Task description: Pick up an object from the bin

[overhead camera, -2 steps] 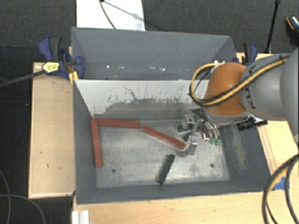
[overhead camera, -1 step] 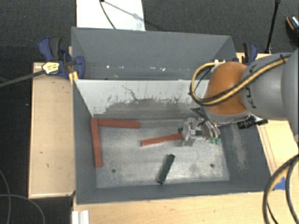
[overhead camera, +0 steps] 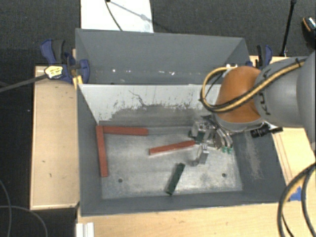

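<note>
Grey metal bin (overhead camera: 163, 58) seen from above, arm entering from the right. The gripper (overhead camera: 202, 147), below the arm's orange cover (overhead camera: 237, 100), stands low over the right end of a thin red bar (overhead camera: 170, 148) lying flat near the floor's centre. The bar's long axis runs nearly left to right, its right end tilted slightly toward the back wall and hidden under the gripper. Whether the gripper is wide, narrow or closed on the bar cannot be told. A dark bar (overhead camera: 174, 177) lies just below, steeply diagonal, apart from the red one. Two more red bars (overhead camera: 123, 130) (overhead camera: 102, 154) form an L at the left, well apart.
</note>
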Controlling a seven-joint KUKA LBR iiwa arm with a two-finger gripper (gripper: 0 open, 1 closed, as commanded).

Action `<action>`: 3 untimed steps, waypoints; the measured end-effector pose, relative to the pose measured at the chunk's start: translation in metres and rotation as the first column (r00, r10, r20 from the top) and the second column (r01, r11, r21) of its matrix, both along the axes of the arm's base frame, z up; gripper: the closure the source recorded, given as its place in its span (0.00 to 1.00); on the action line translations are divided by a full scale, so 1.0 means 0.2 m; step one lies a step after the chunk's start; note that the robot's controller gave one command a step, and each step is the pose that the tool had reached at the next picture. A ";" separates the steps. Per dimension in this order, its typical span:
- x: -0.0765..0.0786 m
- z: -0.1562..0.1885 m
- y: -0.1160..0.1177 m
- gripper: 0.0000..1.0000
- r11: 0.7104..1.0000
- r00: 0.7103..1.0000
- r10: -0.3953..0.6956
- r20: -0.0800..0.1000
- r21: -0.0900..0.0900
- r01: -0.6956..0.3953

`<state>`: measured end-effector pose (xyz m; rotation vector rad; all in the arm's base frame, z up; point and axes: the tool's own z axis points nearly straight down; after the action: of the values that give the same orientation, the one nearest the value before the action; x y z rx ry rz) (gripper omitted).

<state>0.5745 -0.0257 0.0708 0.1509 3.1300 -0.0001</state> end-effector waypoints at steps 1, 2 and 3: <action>0.01 0.01 0.00 1.00 1.000 1.000 0.002 0.006 0.000 -0.002; -0.08 0.60 -0.05 1.00 1.000 1.000 0.015 0.002 -0.001 -0.015; -0.09 0.58 -0.05 0.00 1.000 1.000 0.017 -0.005 0.000 -0.017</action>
<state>0.5566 -0.0352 0.1859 0.1251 3.1367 0.0000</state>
